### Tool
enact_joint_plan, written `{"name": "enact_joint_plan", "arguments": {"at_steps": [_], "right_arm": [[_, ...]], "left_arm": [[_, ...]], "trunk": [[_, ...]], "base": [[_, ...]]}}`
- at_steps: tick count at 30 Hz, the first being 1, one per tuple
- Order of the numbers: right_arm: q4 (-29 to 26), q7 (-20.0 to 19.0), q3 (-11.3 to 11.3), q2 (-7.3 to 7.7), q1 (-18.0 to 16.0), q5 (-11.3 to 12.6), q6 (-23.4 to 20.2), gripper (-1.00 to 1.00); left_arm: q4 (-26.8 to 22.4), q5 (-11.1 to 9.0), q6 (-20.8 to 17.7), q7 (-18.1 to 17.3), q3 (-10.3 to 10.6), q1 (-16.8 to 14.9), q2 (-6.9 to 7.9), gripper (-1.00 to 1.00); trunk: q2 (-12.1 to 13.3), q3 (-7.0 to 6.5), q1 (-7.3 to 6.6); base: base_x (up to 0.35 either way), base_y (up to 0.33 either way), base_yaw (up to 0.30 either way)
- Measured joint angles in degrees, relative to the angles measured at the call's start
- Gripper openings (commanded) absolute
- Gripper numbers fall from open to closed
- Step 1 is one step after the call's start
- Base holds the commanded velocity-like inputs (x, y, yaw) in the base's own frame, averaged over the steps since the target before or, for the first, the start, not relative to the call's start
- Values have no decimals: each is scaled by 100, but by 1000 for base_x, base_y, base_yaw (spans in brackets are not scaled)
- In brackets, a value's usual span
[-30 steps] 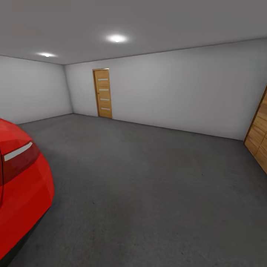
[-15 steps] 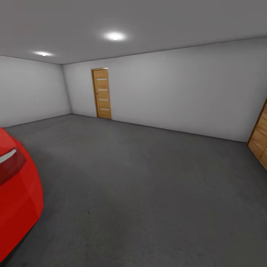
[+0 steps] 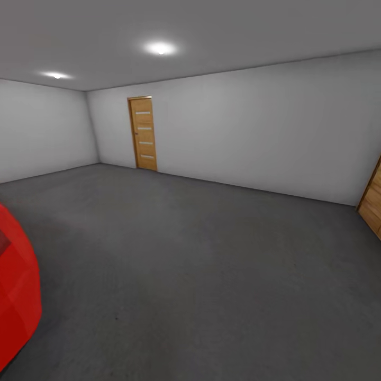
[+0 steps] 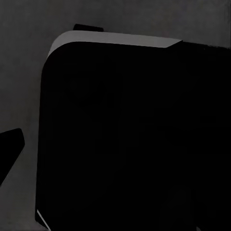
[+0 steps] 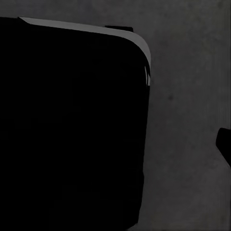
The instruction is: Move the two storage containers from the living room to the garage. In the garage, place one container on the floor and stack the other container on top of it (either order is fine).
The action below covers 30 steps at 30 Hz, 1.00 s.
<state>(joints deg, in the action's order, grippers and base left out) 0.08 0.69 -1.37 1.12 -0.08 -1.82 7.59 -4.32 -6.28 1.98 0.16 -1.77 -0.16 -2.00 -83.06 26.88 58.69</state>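
The garage shows as a bare room with pale grey walls (image 3: 254,121) and a dark grey, rough, matte floor (image 3: 201,264) stretching wide ahead. Two round ceiling lights (image 3: 160,48) glow overhead. One wooden door with four small panes (image 3: 143,134) stands in the far wall; a second wooden panel (image 3: 372,203) sits at the right edge. One glossy red car (image 3: 16,296) shows at the lower left. Each wrist view shows a dark rounded block over grey floor; I cannot tell either pincer's state.

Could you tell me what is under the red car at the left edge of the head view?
The red car stands on the dark grey floor. A thin dark shadow runs along its lower edge. Whatever lies further beneath is hidden by the bodywork and the picture's edge.
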Motion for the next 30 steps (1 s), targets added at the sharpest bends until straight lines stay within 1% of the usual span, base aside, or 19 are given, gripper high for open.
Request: {"name": "enact_joint_plan", "arguments": {"at_steps": [15, 27, 30], "right_arm": [[0, -5, -1, -15, 0, 15, -17, 100], [0, -5, -1, 10, 0, 14, -11, 100], [0, -4, -1, 10, 0, 8, -10, 100]], "left_arm": [[8, 0, -11, 0, 5, 0, -7, 100], [4, 0, -7, 0, 4, 0, -12, 100], [3, 2, -7, 0, 4, 0, -14, 100]], "trunk": [[0, 0, 0], [0, 0, 0], [0, 0, 0]], "base": [[322, -4, 0], [322, 0, 0], [322, 0, 116]]}}
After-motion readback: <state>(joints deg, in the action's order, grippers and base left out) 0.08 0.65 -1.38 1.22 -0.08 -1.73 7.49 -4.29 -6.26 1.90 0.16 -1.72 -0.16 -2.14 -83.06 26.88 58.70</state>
